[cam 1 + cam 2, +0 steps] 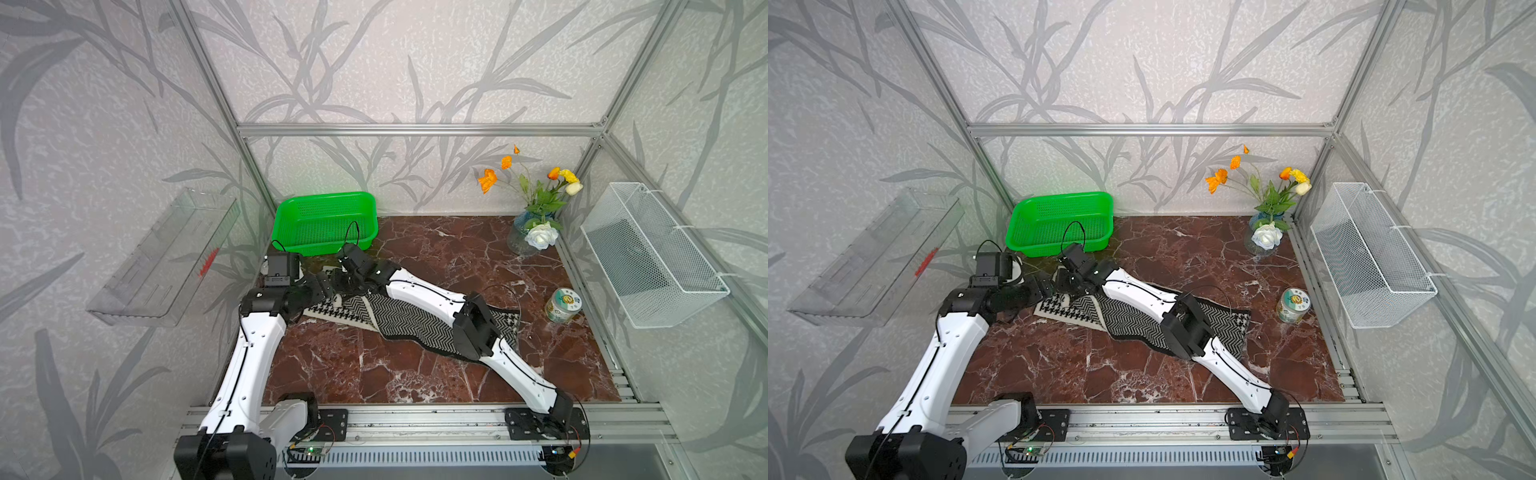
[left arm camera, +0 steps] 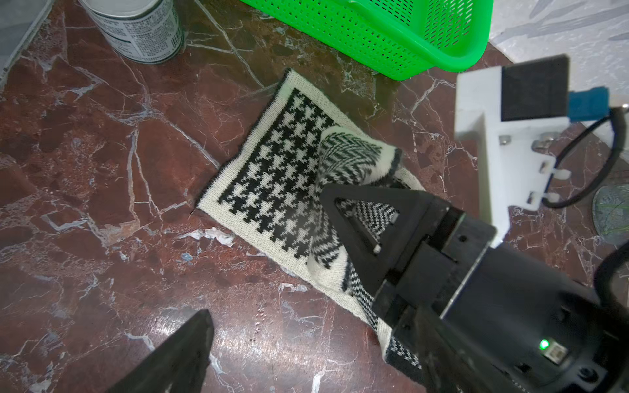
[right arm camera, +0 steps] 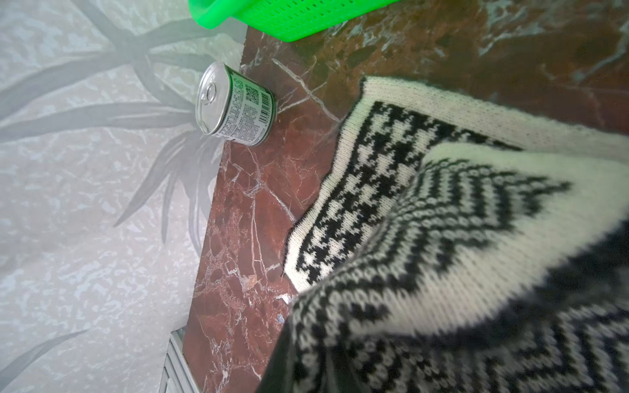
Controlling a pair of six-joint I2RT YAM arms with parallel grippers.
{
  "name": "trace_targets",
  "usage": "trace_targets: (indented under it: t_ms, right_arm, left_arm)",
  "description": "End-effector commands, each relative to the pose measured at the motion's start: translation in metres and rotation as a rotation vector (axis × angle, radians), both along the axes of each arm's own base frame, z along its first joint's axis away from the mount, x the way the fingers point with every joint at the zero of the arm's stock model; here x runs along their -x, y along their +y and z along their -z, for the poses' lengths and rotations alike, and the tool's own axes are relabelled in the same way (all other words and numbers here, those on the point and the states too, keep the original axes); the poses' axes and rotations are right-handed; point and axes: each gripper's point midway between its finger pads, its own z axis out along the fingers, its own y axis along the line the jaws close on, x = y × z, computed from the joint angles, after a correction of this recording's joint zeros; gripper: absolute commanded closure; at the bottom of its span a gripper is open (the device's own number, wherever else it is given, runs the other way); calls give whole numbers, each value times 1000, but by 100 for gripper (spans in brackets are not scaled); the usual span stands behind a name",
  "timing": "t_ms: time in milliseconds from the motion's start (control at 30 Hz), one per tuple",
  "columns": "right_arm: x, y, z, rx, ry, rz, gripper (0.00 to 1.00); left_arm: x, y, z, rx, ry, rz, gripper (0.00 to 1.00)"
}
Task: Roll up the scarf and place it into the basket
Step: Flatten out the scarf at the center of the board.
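The black-and-white scarf [image 1: 407,320] [image 1: 1129,320] lies across the marble table, herringbone side up in the middle. Its left end [image 2: 272,177] shows houndstooth, with the edge curled over into a short roll. My right gripper [image 1: 343,279] reaches across to that roll, one finger [image 2: 360,231] lying over it. In the right wrist view the scarf [image 3: 442,238] covers the jaws, so their state is hidden. My left gripper [image 2: 306,326] stands open just beside the scarf's left end, over bare table. The green basket [image 1: 324,195] [image 1: 1059,196] sits empty at the back left.
A tin can [image 2: 136,27] [image 3: 235,105] stands by the left wall near the basket. Another can [image 1: 563,305] sits at the right edge. A vase of flowers [image 1: 532,232] is at the back right. A wire basket [image 1: 652,257] and a clear tray [image 1: 162,257] hang on the side walls.
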Motion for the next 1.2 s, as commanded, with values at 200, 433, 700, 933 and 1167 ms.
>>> trace_targets:
  t_ms: [200, 433, 700, 933, 1167]
  right_arm:
    - [-3, 15, -14, -94, -65, -17, 40]
    - [-21, -37, -52, -39, -161, 35, 30]
    - [-22, -198, -89, 169, -316, 201, 20]
    - [19, -344, -79, 380, -304, 336, 10]
    - [63, -423, -62, 390, -276, 446, 10]
  left_arm:
    - [6, 10, -2, -47, 11, -27, 8]
    - [5, 18, -1, -74, 14, -57, 5]
    - [-21, 24, 27, -78, 102, -96, 5]
    - [-51, 43, 57, -140, 247, -170, 6]
    - [-75, 64, 80, -243, 325, -201, 10]
